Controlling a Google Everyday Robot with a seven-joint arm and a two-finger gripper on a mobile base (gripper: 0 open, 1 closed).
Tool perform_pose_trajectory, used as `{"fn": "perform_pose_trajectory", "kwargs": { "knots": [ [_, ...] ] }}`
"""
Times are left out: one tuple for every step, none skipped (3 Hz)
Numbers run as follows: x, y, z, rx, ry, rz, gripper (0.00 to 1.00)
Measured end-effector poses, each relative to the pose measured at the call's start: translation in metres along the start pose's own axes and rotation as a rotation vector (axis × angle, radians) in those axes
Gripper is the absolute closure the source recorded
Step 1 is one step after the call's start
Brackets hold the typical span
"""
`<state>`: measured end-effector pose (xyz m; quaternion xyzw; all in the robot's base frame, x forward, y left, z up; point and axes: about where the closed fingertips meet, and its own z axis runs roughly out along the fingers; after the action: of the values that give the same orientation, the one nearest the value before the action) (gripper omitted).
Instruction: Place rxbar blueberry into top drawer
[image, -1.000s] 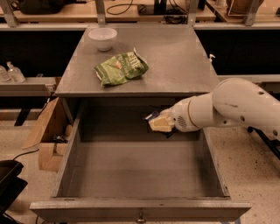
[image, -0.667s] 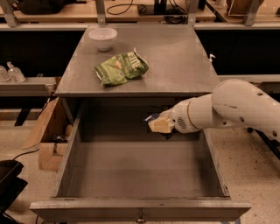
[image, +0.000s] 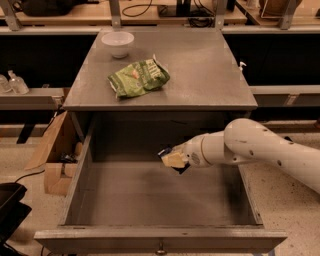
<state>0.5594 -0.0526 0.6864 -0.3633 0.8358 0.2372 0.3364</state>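
The top drawer (image: 75, 185) is pulled wide open below the grey table; its grey floor is bare and a small knob (image: 160, 247) shows on the front panel. My gripper (image: 173, 159) reaches in from the right on the white arm and hangs over the middle of the drawer, a little above its floor. It is shut on the rxbar blueberry (image: 180, 169), of which only dark navy edges show above and below the pale fingers.
A green chip bag (image: 138, 77) and a white bowl (image: 117, 43) lie on the table top (image: 200, 65) behind the drawer. Cardboard boxes (image: 52, 150) stand on the floor to the left. A black object (image: 10, 210) sits at the lower left.
My gripper has moved down and slightly left with the bar, lower into the open drawer. Nothing else has moved.
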Motion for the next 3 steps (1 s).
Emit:
{"fn": "perform_pose_trajectory", "kwargs": {
  "knots": [
    [0.0259,-0.0052,0.0307,-0.048,-0.040,0.035,1.00],
    [0.0297,-0.0032,0.0353,-0.058,-0.034,0.038,0.74],
    [0.0299,-0.0021,0.0368,-0.061,-0.033,0.037,0.51]
  ]
}}
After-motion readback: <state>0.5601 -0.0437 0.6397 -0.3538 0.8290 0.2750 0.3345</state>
